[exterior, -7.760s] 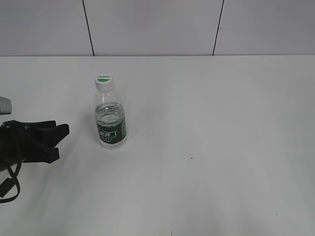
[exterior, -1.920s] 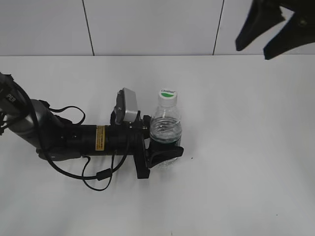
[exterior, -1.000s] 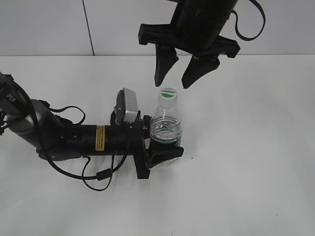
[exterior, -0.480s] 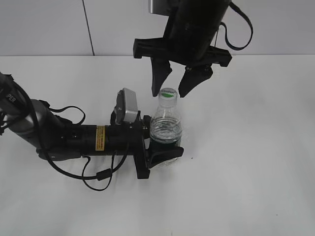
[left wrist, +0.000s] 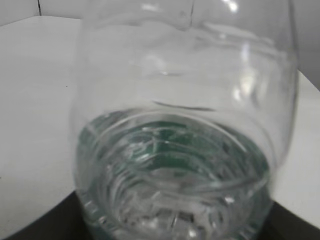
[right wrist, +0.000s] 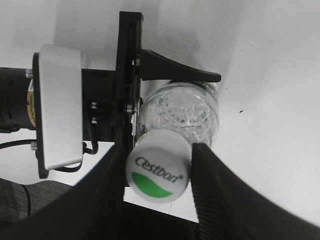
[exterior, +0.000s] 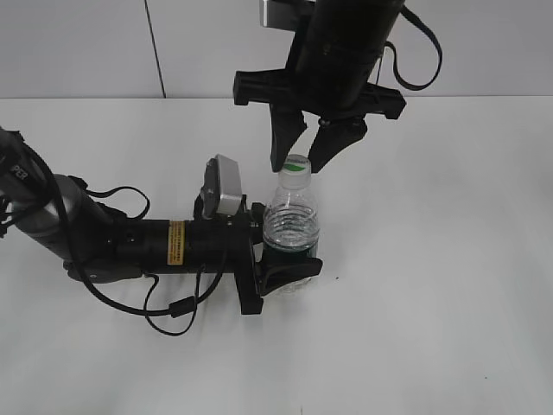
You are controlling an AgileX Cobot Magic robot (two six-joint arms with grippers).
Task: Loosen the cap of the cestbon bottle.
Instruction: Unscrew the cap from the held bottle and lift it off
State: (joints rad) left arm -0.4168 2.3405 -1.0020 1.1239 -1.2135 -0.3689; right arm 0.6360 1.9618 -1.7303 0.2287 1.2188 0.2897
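The cestbon bottle (exterior: 291, 229) stands upright on the white table, clear and ribbed, with its green label low between the left jaws. My left gripper (exterior: 289, 268) lies flat on the table and is shut on the bottle's lower body; the bottle fills the left wrist view (left wrist: 180, 150). The white cap (exterior: 297, 166) with its green mark faces the right wrist camera (right wrist: 158, 172). My right gripper (exterior: 299, 162) hangs straight down over it, closed on the cap, one finger on each side.
The left arm (exterior: 130, 246) and its cables lie along the table to the left of the bottle, with its grey wrist camera (exterior: 226, 186) sticking up beside the bottle's neck. A tiled wall (exterior: 86, 43) runs behind the table.
The right gripper has closed over the last second, so its fingers now grip the cap instead of just straddling it. The left gripper and bottle moved to the right before that.
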